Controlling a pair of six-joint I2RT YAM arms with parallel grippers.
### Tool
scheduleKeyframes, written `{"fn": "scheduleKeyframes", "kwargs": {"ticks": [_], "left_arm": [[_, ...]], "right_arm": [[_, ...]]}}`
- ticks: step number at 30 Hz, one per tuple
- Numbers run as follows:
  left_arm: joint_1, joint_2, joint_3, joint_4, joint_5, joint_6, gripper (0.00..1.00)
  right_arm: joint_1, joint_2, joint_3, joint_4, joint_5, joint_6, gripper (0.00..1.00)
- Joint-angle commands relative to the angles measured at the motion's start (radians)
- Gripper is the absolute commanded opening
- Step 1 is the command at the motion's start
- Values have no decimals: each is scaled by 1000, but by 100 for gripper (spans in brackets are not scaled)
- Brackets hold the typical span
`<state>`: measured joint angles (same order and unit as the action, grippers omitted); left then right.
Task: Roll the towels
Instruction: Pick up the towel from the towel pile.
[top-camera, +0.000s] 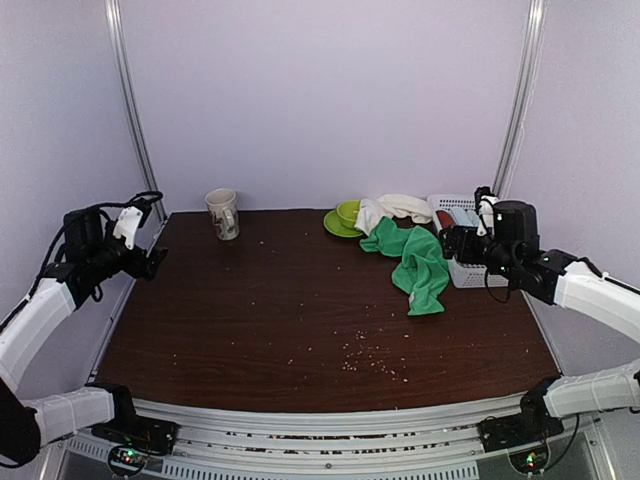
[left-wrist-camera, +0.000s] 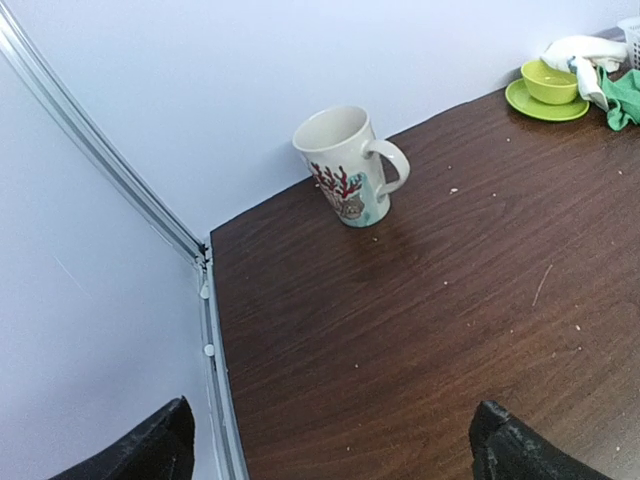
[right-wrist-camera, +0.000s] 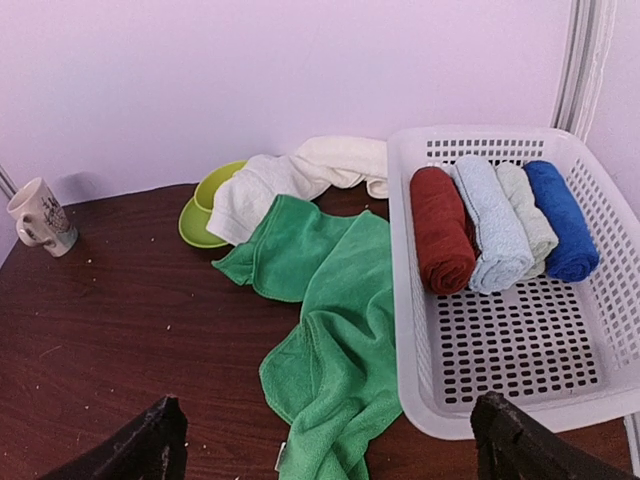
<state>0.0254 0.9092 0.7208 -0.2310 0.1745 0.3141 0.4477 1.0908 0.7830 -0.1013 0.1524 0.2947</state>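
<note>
Lying crumpled near the far right corner of the counter (top-camera: 300, 330), the green towel (right-wrist-camera: 335, 330) spreads unrolled from the far edge toward the near edge, its right border touching the left wall of a white basket (right-wrist-camera: 520, 370). The cream-white towel (right-wrist-camera: 300, 172) sits bunched just behind it against the far edge, also unrolled. It touches the green one and drapes partly over a lime bowl (right-wrist-camera: 213, 183) that stands on a matching saucer (right-wrist-camera: 195, 230), with one end reaching the basket's far rim. Inside the basket four towel rolls (right-wrist-camera: 490, 235) lie side by side at its far end: dark red, pale blue, pale whitish-green and dark blue. A patterned mug (left-wrist-camera: 347, 167) stands upright near the far left corner, well apart from both towels. The right pincer (right-wrist-camera: 328, 445) hovers above the right edge, near the basket and the green towel, its fingers spread wide with nothing between them. The left pincer (left-wrist-camera: 330, 445) hangs over the left edge, likewise wide open and empty, facing the mug.
</note>
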Motion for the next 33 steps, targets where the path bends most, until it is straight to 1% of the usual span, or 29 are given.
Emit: {"fn": "scheduleKeyframes", "kwargs": {"ticks": [1, 3, 4, 6, 8, 10, 12, 16, 21, 23, 27, 33], "left_arm": [[6, 93, 76, 103, 5, -80, 98], [6, 128, 96, 116, 32, -86, 98], [6, 139, 99, 119, 53, -78, 98], [7, 147, 92, 140, 70, -66, 98], [6, 143, 87, 148, 79, -43, 98], [7, 129, 85, 146, 74, -33, 98], [6, 109, 87, 130, 66, -27, 98], [6, 81, 95, 90, 60, -10, 98], [5, 79, 98, 75, 48, -1, 98], [6, 95, 101, 74, 77, -7, 98], [5, 132, 107, 58, 150, -4, 98], [4, 130, 76, 65, 136, 17, 98]], "right_arm": [[5, -27, 25, 5, 119, 45, 100], [5, -45, 19, 5, 129, 88, 100], [5, -56, 15, -2, 99, 90, 100], [3, -87, -11, 0, 58, 50, 100], [3, -130, -46, 13, 103, 61, 100], [0, -167, -70, 45, 93, 49, 100], [2, -160, -53, 36, 87, 35, 100], [21, -33, 48, -66, 77, 12, 100], [121, 131, 196, -148, 166, -10, 100], [172, 192, 241, -166, 206, -18, 100], [237, 316, 318, -186, 261, -13, 100], [295, 527, 406, -175, 343, 32, 99]]}}
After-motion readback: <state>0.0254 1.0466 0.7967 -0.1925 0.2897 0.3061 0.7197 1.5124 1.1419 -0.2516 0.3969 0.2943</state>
